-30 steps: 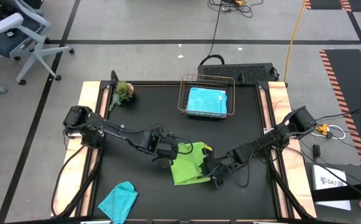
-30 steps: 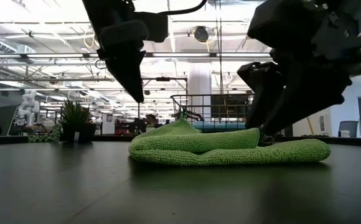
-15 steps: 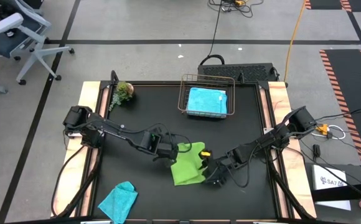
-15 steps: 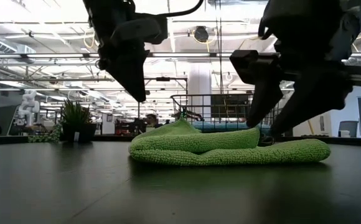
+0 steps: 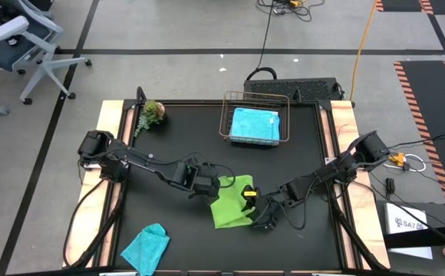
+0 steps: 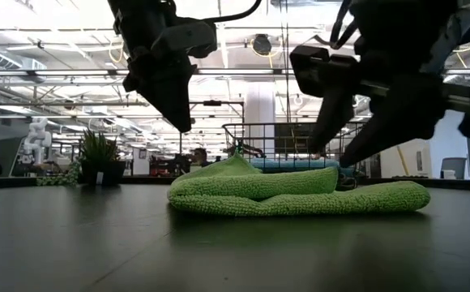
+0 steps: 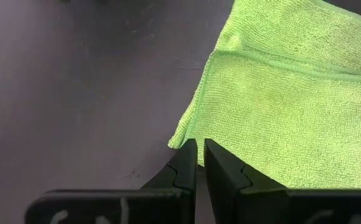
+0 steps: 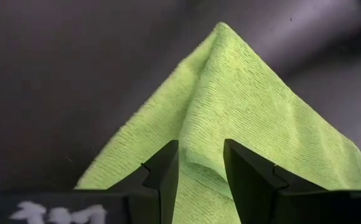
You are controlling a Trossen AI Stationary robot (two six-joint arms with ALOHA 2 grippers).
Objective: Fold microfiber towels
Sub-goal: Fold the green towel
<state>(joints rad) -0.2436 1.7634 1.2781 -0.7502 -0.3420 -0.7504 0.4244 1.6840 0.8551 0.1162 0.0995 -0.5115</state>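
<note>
While both claws hang just above it, the lime green towel (image 5: 231, 202) lies folded near the middle of the black table (image 5: 161, 153), its upper layer smaller than the lower one and set toward one side, the nap fuzzy and ribbed. Its edges do not line up. The left claw (image 5: 209, 192) sits over the towel's left corner, its fingers (image 7: 187, 163) nearly together and holding nothing. The right claw (image 5: 258, 218) is over the towel's right edge, fingers (image 8: 168, 165) parted with a gap between them, also empty. A sky blue towel (image 5: 255, 124) rests in the wire basket (image 5: 225, 115); a teal towel (image 5: 147, 247) lies crumpled at the front left.
</note>
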